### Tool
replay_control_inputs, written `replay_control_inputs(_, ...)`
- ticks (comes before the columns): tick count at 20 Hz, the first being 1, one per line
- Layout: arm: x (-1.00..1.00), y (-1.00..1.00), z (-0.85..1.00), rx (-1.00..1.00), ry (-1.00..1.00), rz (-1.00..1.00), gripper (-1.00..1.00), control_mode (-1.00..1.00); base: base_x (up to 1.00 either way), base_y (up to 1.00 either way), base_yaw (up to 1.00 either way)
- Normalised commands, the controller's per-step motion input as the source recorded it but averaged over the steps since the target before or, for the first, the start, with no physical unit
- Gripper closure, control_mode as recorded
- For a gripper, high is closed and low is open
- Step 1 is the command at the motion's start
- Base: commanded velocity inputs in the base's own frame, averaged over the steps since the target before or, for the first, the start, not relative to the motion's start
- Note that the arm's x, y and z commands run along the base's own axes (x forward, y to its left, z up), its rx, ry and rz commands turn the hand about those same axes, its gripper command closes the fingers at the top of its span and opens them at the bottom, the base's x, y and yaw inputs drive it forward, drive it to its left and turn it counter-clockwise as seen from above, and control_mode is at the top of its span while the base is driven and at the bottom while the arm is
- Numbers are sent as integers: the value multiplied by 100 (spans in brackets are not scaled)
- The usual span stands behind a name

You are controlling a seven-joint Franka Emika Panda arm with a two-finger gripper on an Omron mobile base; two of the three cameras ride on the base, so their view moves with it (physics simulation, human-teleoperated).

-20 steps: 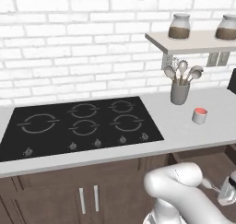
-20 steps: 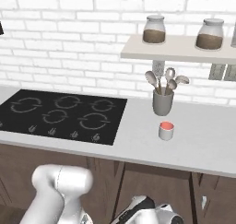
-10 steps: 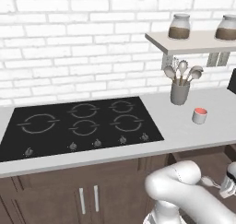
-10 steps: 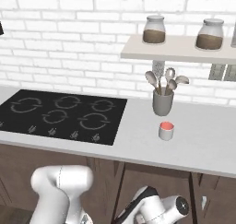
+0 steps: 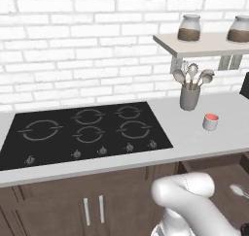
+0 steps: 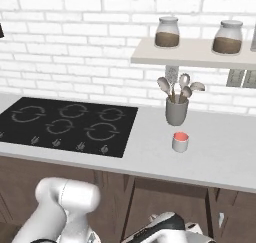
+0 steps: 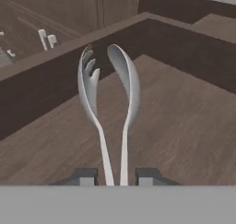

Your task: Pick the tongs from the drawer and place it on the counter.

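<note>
Dark brown plank-floored drawer [image 7: 184, 121]: slim silvery metal tongs [image 7: 110, 98] clamped in the two-finger gripper [image 7: 115, 176]. Grasp apparently done; lift and placement on light-grey countertop [image 5: 194, 138] outstanding.

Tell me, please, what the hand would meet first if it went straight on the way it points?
Probably the drawer floor: the hand, shut on the tongs, points toward it, though depth is unclear.
</note>
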Motion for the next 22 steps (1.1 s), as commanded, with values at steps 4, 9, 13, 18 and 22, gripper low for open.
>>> replay_control_inputs(4, 0, 83, 100, 0, -3, 0, 100, -100, 0, 0, 0)
replay_control_inputs(9, 0, 83, 100, 6, -4, 0, 100, -100, 0, 0, 0)
replay_control_inputs(13, 57, 99, 100, 9, -2, 0, 100, -100, 0, 0, 0)
replay_control_inputs(18, 97, 46, 100, 10, -5, 0, 100, -100, 0, 0, 0)
replay_control_inputs(22, 100, 1, 94, 6, 0, 0, 100, -100, 0, 0, 0)
